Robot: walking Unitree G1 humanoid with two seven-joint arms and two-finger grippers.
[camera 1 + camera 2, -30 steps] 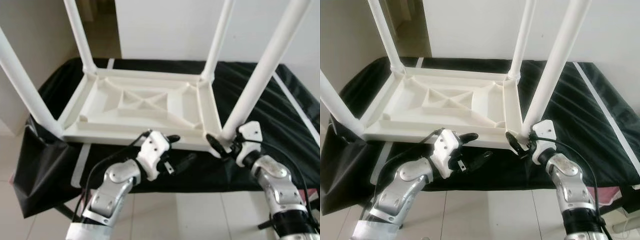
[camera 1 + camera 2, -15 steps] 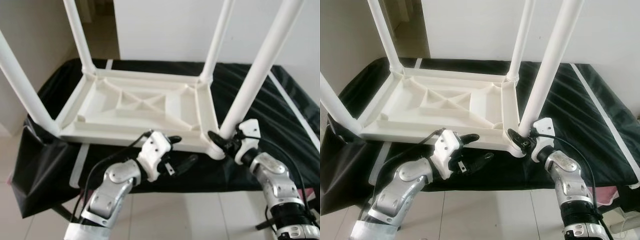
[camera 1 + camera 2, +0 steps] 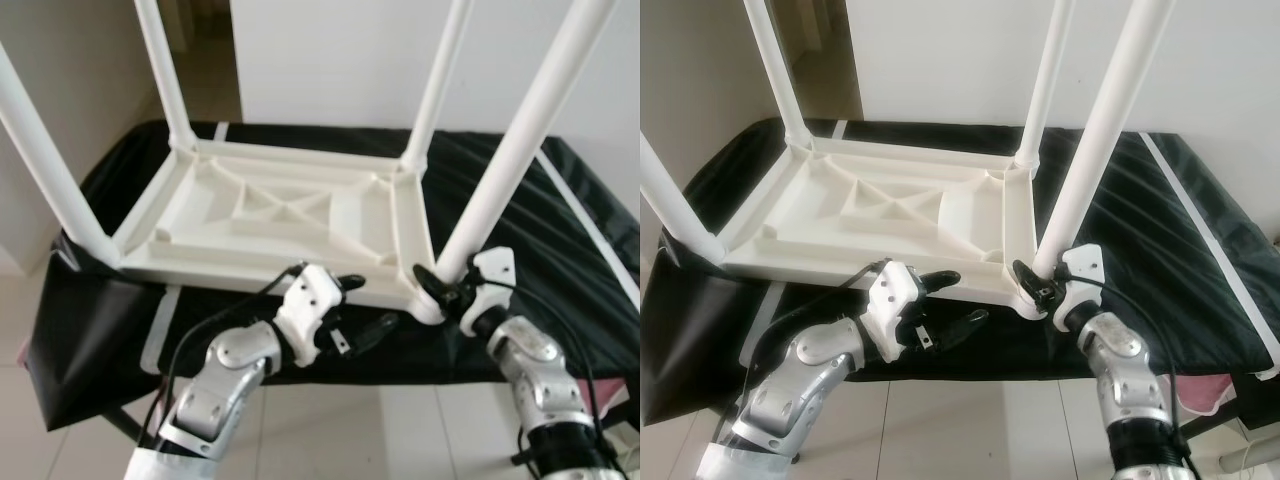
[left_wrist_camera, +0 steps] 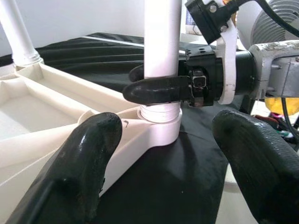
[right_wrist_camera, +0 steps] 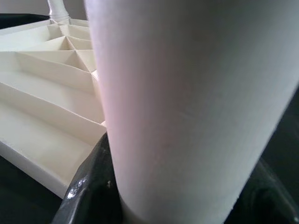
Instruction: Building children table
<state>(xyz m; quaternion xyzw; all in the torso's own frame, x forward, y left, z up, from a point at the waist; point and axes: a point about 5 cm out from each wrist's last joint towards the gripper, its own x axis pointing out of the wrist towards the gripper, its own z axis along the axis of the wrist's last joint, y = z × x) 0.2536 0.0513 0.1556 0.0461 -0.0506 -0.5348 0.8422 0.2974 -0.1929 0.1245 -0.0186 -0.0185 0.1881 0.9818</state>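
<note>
— Shifted since a second ago? Barely; right gripper point(image 3: 437, 287) still clamped round near-right leg point(image 3: 505, 165) at its socket.

— Progress? Four legs up on inverted tabletop point(image 3: 290, 215) atop black cloth point(image 3: 520, 200). Left gripper point(image 3: 362, 310) spread, waiting. Flipping upright left.

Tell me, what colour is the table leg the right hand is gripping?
White, like the tabletop. The leg shows best in the left wrist view, right hand clamped round it.

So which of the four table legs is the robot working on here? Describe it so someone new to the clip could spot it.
Start at the white table, lying upside down on the black cloth with four legs pointing up. Go to its near corner on the robot's right. The leg there is the only one with the right gripper clamped round its base, just above the socket; the left gripper hangs open beside it.
</note>
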